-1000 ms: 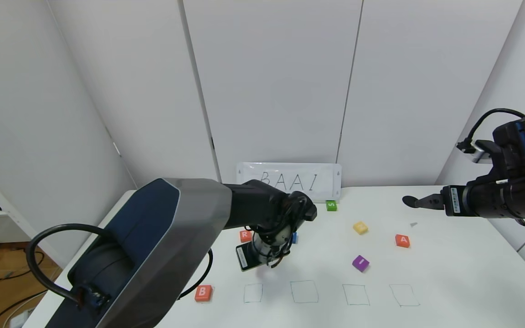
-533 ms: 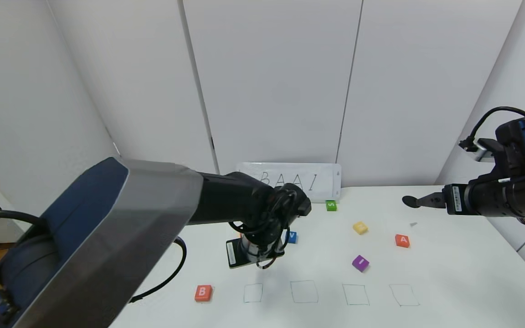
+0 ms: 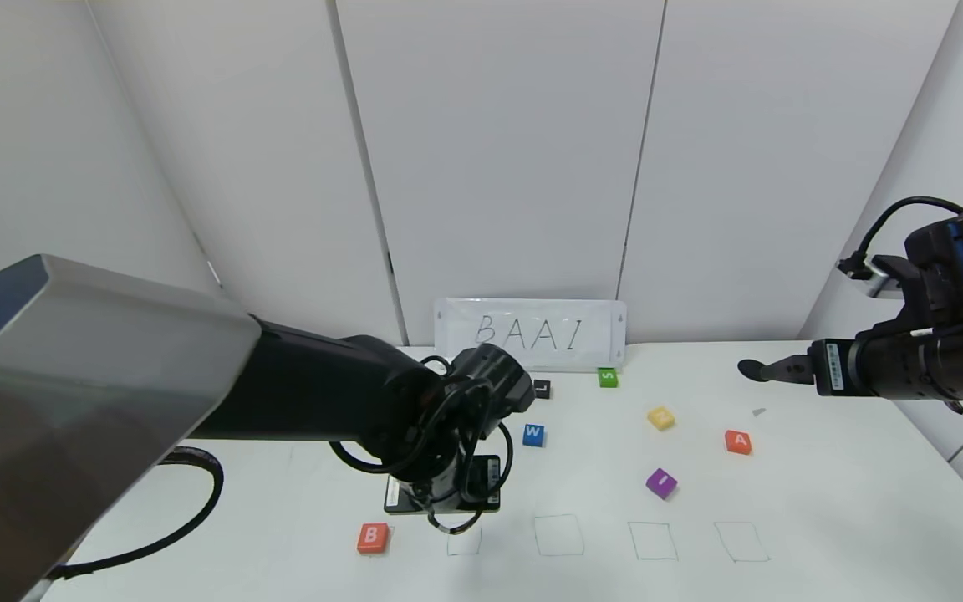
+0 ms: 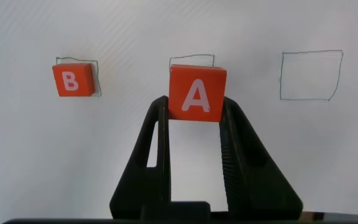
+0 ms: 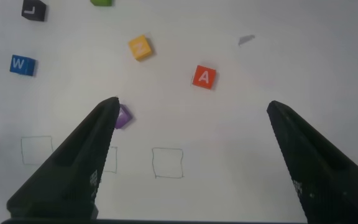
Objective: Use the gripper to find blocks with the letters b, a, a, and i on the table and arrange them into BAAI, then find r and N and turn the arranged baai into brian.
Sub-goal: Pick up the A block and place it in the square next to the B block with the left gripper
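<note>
Held A block (image 4: 197, 93), letter upright, left pincer (image 4: 194, 115)

In the head view the left arm's wrist hides its tool (image 3: 440, 514) and the A block (image 4: 197, 93) it grips. The right arm (image 3: 924, 359) is cut off by that view's edge. The yellow block (image 3: 661, 417) shows a letter too small to read. In the right wrist view a finger (image 5: 86, 162) partly covers the purple block (image 5: 123, 116).

Orange-red B cube (image 3: 373, 538) and A cubes (image 4: 197, 93), purple cube (image 3: 661, 482), blue W cube (image 3: 533, 435), white table (image 3: 824, 502).
</note>
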`<state>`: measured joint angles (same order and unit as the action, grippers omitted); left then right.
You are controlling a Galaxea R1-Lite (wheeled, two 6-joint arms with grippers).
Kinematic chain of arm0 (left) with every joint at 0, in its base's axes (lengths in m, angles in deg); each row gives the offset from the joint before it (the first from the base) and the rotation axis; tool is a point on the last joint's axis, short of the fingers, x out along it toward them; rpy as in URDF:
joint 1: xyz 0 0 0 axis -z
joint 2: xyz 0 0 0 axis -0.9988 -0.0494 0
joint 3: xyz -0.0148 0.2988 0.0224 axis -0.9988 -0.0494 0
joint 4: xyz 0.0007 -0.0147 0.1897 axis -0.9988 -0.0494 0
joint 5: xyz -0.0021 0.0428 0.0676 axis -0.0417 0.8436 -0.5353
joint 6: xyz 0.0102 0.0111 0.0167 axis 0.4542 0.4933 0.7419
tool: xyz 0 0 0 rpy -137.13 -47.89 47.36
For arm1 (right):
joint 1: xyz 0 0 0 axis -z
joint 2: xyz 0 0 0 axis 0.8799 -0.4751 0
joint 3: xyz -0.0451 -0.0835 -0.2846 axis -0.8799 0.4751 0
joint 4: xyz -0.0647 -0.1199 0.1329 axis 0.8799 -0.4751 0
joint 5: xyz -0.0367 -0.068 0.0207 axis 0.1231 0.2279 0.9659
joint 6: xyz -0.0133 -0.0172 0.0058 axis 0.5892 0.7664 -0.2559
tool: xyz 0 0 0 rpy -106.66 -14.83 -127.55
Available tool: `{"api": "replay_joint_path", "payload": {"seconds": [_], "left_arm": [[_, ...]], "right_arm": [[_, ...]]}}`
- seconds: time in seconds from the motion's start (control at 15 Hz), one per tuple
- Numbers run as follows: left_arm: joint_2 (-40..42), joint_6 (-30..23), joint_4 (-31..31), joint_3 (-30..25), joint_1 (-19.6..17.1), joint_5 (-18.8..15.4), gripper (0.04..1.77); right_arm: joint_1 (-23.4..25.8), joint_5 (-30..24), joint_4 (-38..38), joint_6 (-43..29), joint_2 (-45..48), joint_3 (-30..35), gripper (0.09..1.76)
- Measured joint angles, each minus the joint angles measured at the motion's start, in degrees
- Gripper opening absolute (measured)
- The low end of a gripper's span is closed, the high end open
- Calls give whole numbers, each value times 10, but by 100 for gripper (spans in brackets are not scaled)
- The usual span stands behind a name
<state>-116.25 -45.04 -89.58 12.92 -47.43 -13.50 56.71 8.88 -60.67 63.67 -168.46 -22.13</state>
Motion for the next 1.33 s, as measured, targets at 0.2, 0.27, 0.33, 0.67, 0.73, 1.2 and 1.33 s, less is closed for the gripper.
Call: {"api": "replay_joint_path", "payload": {"seconds": [0.2, 0.27, 0.33, 0.67, 0.73, 1.2, 1.33], "left_arm": [[12, 27, 54, -41, -1, -9, 53], [13, 34, 90, -57, -1, -9, 53], [12, 37, 108, -71, -1, -9, 53], [0, 36, 123, -109, 2, -11, 53], [-2, 36, 123, -111, 3, -12, 53], [-24, 33, 124, -112, 8, -25, 53], [-30, 32, 124, -112, 9, -27, 53]], "right_arm": [[-2, 0, 0, 0, 0, 1, 171], [-1, 0, 0, 0, 0, 1, 171], [-1, 0, 0, 0, 0, 1, 171], [0, 0, 0, 0, 0, 0, 171], [0, 0, 0, 0, 0, 0, 171], [-2, 0, 0, 0, -1, 1, 171], [-2, 0, 0, 0, -1, 1, 171]]}}
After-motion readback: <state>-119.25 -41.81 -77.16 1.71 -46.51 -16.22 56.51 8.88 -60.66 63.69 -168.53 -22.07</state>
